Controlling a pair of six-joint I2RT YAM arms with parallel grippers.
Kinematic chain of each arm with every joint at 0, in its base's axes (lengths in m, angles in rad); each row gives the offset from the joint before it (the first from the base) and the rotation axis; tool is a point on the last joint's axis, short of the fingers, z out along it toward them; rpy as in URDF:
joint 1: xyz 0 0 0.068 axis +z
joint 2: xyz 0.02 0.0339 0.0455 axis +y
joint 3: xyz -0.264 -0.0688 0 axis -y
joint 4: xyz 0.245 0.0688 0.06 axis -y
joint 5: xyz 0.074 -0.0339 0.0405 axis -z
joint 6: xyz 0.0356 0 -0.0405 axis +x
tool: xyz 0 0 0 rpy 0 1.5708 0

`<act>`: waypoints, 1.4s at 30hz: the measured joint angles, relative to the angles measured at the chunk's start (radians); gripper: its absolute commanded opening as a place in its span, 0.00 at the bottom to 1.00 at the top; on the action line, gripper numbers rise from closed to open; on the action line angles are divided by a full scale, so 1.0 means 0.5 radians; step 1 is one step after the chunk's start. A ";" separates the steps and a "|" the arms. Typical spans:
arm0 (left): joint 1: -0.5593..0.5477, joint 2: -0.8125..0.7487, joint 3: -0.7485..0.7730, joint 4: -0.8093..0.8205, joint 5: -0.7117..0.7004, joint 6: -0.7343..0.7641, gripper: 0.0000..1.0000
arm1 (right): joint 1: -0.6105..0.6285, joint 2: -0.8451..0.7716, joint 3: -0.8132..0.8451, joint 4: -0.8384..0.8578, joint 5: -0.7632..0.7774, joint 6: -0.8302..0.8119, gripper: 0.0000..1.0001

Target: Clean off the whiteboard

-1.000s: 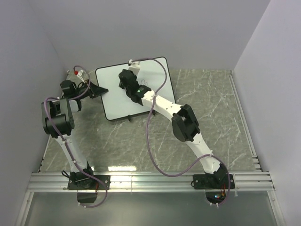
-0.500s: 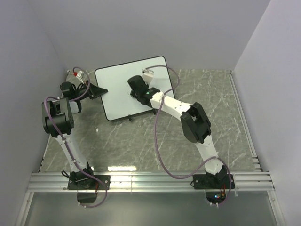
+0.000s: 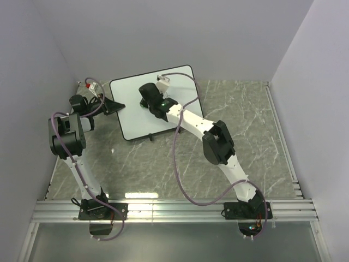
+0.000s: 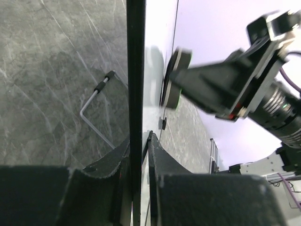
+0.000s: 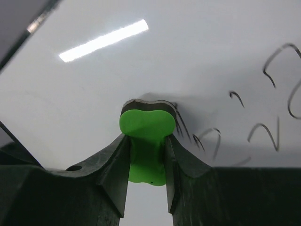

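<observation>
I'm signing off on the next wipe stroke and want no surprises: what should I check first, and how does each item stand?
1. Left tool clamped on the black frame of the large white rectangular whiteboard: ok.
2. Right tool shut on the green plastic eraser: ok.
3. Eraser pressed against the board face: ok.
4. Dark handwritten scribbles gone: not ok, several show beside the eraser.
5. Board steady on the grey marbled table: ok.
</observation>
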 measured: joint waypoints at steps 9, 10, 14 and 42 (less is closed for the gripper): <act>-0.008 -0.066 0.003 -0.182 -0.016 0.134 0.00 | -0.023 0.188 0.326 0.124 0.148 -0.092 0.00; -0.010 -0.069 0.003 -0.199 -0.021 0.146 0.00 | -0.031 0.187 0.319 0.121 0.160 -0.091 0.00; -0.010 -0.071 0.004 -0.266 -0.039 0.163 0.00 | -0.066 0.056 0.066 0.086 0.236 -0.056 0.00; -0.038 -0.224 0.047 -0.681 -0.080 0.472 0.00 | -0.031 0.162 0.285 0.166 0.242 0.002 0.00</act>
